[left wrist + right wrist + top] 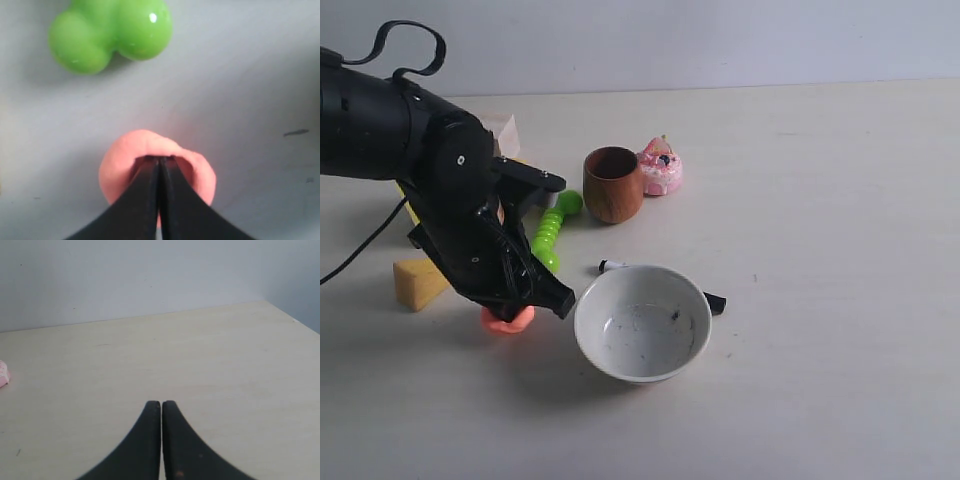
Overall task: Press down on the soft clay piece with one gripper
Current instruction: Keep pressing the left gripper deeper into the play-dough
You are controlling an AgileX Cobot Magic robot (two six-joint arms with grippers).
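The soft clay piece (pixel 507 320) is a salmon-orange lump on the table, left of the white bowl. My left gripper (pixel 520 300) stands on top of it, fingers shut together. In the left wrist view the closed fingertips (pixel 160 159) sink into the clay piece (pixel 120 160), which bulges up around them in a dent. Nothing is held between the fingers. My right gripper (pixel 161 403) is shut and empty over bare table, away from the clay; it does not show in the exterior view.
A white bowl (pixel 642 322) stands right beside the clay. A green knobbed toy (pixel 552 230) lies behind it, and shows as lobes (pixel 112 32) in the left wrist view. Further off are a wooden cup (pixel 613 184), a pink cake toy (pixel 662 168), a yellow-orange wedge (pixel 418 283) and a black marker (pixel 712 301).
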